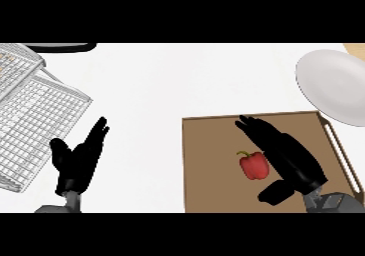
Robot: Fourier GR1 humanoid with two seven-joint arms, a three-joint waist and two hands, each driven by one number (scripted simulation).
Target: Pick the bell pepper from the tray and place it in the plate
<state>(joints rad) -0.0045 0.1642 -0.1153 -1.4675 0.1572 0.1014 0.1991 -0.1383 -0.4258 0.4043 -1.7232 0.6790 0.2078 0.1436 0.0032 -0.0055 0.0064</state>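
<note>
**Right hand lines up beside the pepper**

We see the small red bell pepper point(253, 167) lying on the flat brown wooden tray point(213, 150), stem pointing away from us and long axis running alongside the fingers. Our black right hand point(290, 156) hovers open just to its right, thumb curving in below it. The round white plate point(334, 85) waits beyond, far right. Our left hand point(80, 159) rests open on the white worktop point(177, 80), well apart.

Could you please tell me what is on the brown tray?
A red bell pepper lies on the tray. The open right robot hand covers the tray surface beside it.
</note>
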